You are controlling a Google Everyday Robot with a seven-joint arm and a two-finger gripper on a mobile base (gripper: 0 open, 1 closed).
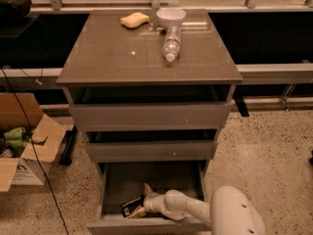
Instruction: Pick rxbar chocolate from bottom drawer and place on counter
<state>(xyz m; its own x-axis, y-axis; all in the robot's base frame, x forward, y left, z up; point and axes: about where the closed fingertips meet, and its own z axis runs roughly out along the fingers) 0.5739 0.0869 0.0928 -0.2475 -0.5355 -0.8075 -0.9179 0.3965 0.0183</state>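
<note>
Your gripper point(142, 200) low inside bottom drawer point(116, 184), fingers point(146, 188) apart straddling chocolate bar point(128, 207) end, likely lining up pinch; counter point(122, 58) well above it

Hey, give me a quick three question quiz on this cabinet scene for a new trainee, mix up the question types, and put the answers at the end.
1. True or false: the end effector is down inside the bottom drawer.
2. Which of these lies on the counter? A) a clear bottle B) a pair of scissors C) a coffee mug
3. What stands on the floor to the left of the cabinet in the picture?

Key
1. True. It is right at the chocolate bar near the drawer's front.
2. A. The bottle lies on its side.
3. An open cardboard box.
</note>
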